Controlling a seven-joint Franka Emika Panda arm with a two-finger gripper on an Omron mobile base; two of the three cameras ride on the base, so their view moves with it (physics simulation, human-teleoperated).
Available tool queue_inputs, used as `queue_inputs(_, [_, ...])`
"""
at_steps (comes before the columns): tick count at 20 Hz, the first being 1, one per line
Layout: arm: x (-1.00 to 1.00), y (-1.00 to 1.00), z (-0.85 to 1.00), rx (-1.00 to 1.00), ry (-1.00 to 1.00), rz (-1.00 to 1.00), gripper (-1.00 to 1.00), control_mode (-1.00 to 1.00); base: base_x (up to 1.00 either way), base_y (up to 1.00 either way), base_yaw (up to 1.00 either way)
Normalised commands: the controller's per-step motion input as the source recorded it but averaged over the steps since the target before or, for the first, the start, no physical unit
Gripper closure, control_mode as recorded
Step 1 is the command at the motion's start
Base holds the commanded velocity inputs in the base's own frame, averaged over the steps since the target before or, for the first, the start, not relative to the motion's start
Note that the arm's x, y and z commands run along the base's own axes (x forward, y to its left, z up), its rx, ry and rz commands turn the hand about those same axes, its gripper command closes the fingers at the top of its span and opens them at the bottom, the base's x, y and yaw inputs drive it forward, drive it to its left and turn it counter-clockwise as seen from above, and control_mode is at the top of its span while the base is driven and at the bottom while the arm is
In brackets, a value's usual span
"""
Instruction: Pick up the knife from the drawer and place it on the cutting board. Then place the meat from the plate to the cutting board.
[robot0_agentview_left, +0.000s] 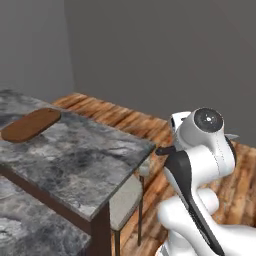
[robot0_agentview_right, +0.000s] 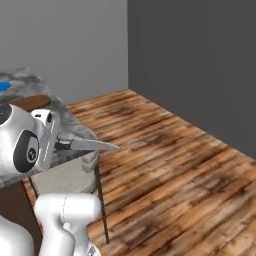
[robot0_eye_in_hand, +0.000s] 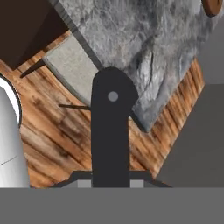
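My gripper (robot0_eye_in_hand: 111, 180) is shut on the knife, whose black handle (robot0_eye_in_hand: 111, 127) runs up between the fingertips. In the right base view the silver-grey blade (robot0_agentview_right: 92, 145) sticks out level from the hand (robot0_agentview_right: 61, 145), pointing away from the counter over the wooden floor. The brown oval cutting board (robot0_agentview_left: 31, 124) lies flat at the far left of the marble counter, well away from the hand; its end (robot0_eye_in_hand: 213, 6) shows at the hand view's top corner. An edge of the blue plate (robot0_agentview_right: 4, 86) shows beyond the board (robot0_agentview_right: 31, 102). The drawer and the meat are out of view.
The grey marble counter (robot0_agentview_left: 80, 160) ends in a corner close to the hand. A stool with a grey seat (robot0_agentview_left: 125, 200) and thin dark legs stands tucked under that corner. Open wooden floor (robot0_agentview_right: 170, 165) stretches to the grey walls on the right.
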Motion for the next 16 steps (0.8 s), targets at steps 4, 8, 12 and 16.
queue_inputs(4, [0.0,0.0,0.0,0.0,0.0,0.0,1.0,1.0,0.38,-0.59,0.75])
queue_inputs(8, [0.0,0.0,0.0,0.0,0.0,0.0,1.0,1.0,0.24,-0.59,0.76])
queue_inputs(12, [0.0,0.0,0.0,0.0,0.0,0.0,1.0,1.0,0.23,-0.51,0.79])
queue_inputs(16, [0.0,0.0,0.0,0.0,0.0,0.0,1.0,1.0,0.31,-0.56,0.77])
